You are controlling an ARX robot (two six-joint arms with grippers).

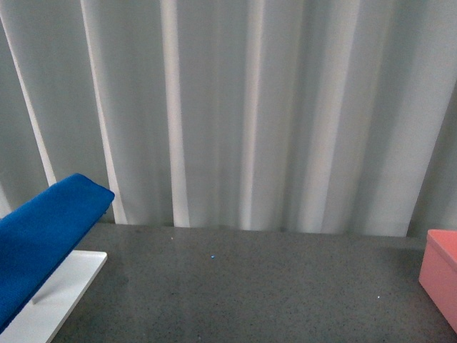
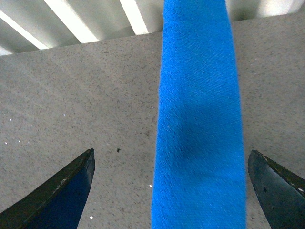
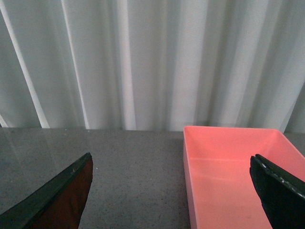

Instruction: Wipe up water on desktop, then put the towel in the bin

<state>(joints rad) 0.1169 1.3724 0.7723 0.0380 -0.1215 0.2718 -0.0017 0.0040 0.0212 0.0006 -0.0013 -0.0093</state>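
The blue towel (image 1: 39, 239) hangs folded over a raised support at the front view's left edge. In the left wrist view it runs as a long blue band (image 2: 198, 109) above the speckled grey desktop (image 2: 86, 95). My left gripper (image 2: 171, 152) is open, its dark fingers (image 2: 62, 191) standing wide on either side of the band without touching it. The pink bin (image 3: 187, 181) sits on the desktop (image 3: 128, 171) at the right, empty inside. My right gripper (image 3: 170, 156) is open and holds nothing, with the bin's near wall between its fingers. No water can be made out.
A white flat base (image 1: 68, 286) lies under the towel at the left. The bin's corner (image 1: 439, 279) shows at the front view's right edge. A pale pleated curtain (image 1: 243, 107) closes off the desktop's (image 1: 250, 286) far side.
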